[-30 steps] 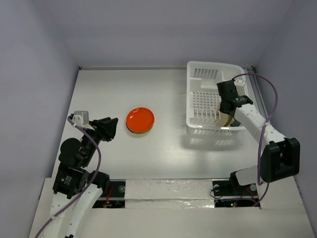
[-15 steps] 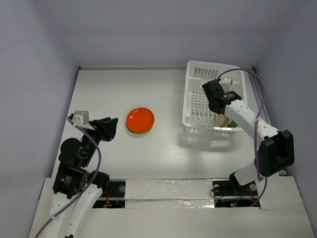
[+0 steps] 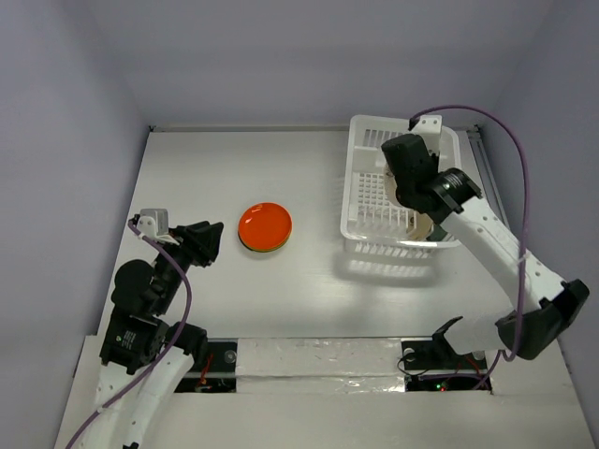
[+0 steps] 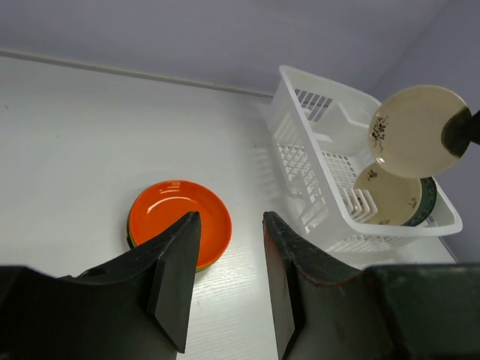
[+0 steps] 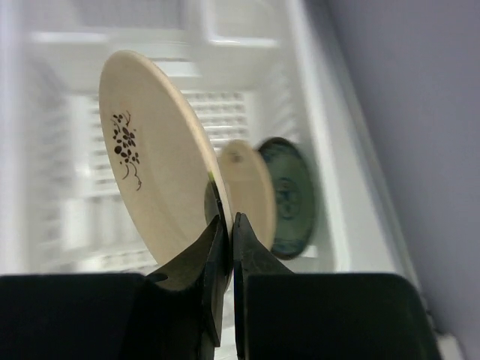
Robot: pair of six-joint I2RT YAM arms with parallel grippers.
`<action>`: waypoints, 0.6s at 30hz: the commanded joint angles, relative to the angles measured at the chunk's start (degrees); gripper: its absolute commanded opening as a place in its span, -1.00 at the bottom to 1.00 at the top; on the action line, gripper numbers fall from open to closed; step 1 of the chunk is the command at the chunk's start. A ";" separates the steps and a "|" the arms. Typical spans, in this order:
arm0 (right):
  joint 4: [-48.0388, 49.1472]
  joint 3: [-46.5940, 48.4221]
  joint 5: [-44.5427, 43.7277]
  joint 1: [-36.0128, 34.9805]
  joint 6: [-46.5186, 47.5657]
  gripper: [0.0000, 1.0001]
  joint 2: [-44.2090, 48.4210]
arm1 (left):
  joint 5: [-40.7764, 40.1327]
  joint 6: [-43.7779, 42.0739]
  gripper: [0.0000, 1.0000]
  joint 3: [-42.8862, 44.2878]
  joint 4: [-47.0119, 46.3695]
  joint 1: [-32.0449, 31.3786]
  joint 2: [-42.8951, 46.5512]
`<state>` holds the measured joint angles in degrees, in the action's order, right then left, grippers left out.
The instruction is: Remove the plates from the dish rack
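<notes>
Cream round floral plate (image 5: 150, 165), held above white slotted plastic dish rack (image 4: 296, 161).
Right end effector (image 5: 223, 225) clamps its rim only: slip risks striking racked plates (image 4: 394, 199). Left end effector (image 4: 229, 221) parted, empty.

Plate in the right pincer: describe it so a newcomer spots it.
Find the white dish rack at the far right of the table. Above it, the right pincer grips a cream plate by its rim. Only it is lifted; the second cream plate and teal plate stand inside.
</notes>
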<state>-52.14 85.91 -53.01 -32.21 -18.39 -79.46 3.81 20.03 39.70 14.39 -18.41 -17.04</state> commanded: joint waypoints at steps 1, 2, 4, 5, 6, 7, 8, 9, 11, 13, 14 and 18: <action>10.27 0.76 11.67 -4.52 -1.03 -1.00 4.83 | -0.21 -0.17 -0.29 0.82 -2.62 0.22 -0.72; 17.09 -0.38 15.19 -5.84 -1.73 -1.00 4.93 | -0.12 -0.08 -0.29 0.81 -2.53 0.22 -0.89; 23.28 -3.63 26.17 -7.07 -4.80 -1.00 4.06 | -0.30 -0.08 -0.29 0.81 -2.61 0.22 -1.07; 29.23 -4.25 29.43 -7.86 -5.94 -1.00 1.88 | -0.47 -0.08 -0.29 0.81 -2.53 0.22 -1.15; 31.81 -4.69 34.94 -9.35 -8.04 -1.00 0.29 | -0.47 -0.08 -0.29 0.81 -2.44 0.22 -1.50; 34.01 -4.09 37.17 -10.06 -9.02 -1.00 -1.82 | -0.47 -0.08 -0.29 0.81 -2.44 0.22 -1.59; 36.56 -3.04 39.19 -10.77 -9.99 -1.00 -6.71 | -0.39 -0.08 -0.29 0.81 -2.53 0.22 -1.77; 37.19 -1.64 41.39 -11.47 -11.39 -1.00 -9.28 | -0.39 -0.08 -0.29 0.81 -2.44 0.22 -1.95; 37.55 3.46 42.38 -13.40 -12.01 -1.00 -14.47 | -0.47 0.01 -0.29 0.81 -2.35 0.74 -2.21; 37.72 6.19 43.16 -14.11 -13.33 -1.00 -21.06 | -0.65 -0.08 -0.29 0.81 -2.44 0.75 -2.30; 38.25 7.85 44.30 -14.11 -13.86 -1.00 -22.91 | -0.56 0.01 -0.29 0.81 -2.44 0.75 -2.21; 41.76 7.61 48.61 -14.11 -17.37 -1.00 -29.25 | -0.83 0.01 -0.29 0.81 -2.44 0.75 -2.39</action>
<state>-17.63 90.39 -9.82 -46.54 -31.57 -109.03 3.42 20.03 39.70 14.39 -17.89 -18.90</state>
